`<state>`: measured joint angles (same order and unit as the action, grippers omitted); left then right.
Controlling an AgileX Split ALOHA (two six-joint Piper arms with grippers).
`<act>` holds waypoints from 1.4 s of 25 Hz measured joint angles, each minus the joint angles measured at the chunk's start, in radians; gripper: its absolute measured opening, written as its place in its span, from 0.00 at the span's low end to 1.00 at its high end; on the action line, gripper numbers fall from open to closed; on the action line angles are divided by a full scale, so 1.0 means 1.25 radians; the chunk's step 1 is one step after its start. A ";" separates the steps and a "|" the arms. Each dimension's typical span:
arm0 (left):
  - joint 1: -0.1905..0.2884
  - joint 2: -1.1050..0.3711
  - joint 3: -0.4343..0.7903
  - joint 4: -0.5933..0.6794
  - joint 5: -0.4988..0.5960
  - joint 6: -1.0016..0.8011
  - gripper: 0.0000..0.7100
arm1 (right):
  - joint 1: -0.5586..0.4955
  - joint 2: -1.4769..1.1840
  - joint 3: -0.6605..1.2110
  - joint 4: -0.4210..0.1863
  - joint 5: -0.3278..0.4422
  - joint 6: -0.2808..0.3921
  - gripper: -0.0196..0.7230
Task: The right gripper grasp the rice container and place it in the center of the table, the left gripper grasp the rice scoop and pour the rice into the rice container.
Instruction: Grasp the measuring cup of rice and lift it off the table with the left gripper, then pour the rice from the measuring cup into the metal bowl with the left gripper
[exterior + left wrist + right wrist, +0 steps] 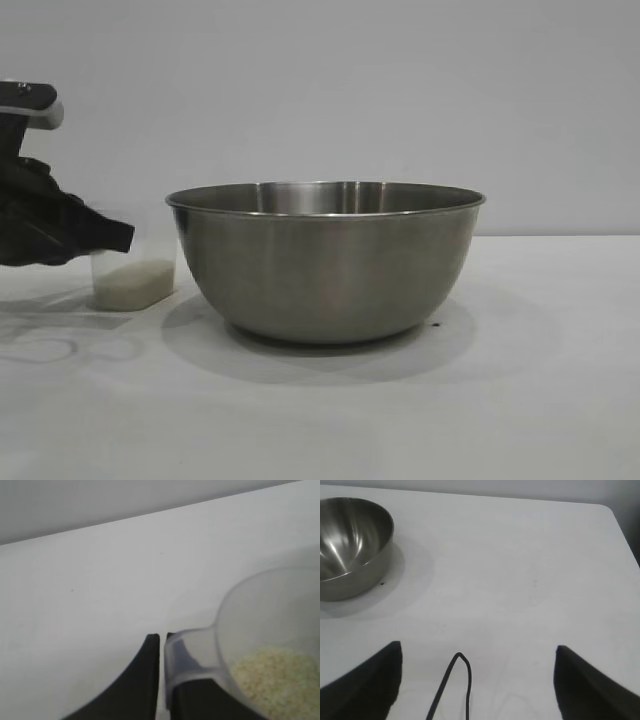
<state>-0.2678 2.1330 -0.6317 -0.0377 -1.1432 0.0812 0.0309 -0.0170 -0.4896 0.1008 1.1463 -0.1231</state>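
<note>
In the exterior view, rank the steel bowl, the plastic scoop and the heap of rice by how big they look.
1. rice container, by far the largest.
2. rice scoop, partly hidden behind the left gripper.
3. rice, a shallow layer in the scoop's bottom.

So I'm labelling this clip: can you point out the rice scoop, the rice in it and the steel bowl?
rice scoop point(192, 652): left wrist view, on its loop handle.
rice point(277, 677): left wrist view, middle of the heap inside the scoop.
rice container point(325, 270): exterior view, on its outer steel wall.
</note>
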 joint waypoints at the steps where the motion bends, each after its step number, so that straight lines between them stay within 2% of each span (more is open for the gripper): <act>1: 0.000 -0.006 0.000 0.004 0.000 0.000 0.00 | 0.000 0.000 0.000 0.000 0.000 0.000 0.79; 6: 0.000 -0.049 0.000 0.024 0.007 0.020 0.00 | 0.000 0.000 0.000 0.000 0.000 0.000 0.79; 13: 0.000 -0.146 -0.025 0.090 0.008 0.230 0.00 | 0.000 0.000 0.000 0.000 0.000 0.000 0.79; 17: 0.000 -0.185 -0.065 0.131 0.008 0.300 0.00 | 0.000 0.000 0.000 0.000 0.000 0.000 0.79; 25: 0.004 -0.198 -0.184 0.355 0.008 0.366 0.00 | 0.000 0.000 0.000 0.000 0.000 0.000 0.79; 31: 0.004 -0.198 -0.207 0.510 0.008 0.436 0.00 | 0.000 0.000 0.000 0.000 0.000 0.000 0.79; 35: -0.014 -0.198 -0.207 0.551 0.008 0.542 0.00 | 0.000 0.000 0.000 0.000 0.000 0.000 0.79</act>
<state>-0.2857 1.8855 -0.8906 0.6510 -1.1326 0.7590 0.0309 -0.0170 -0.4896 0.1008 1.1463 -0.1231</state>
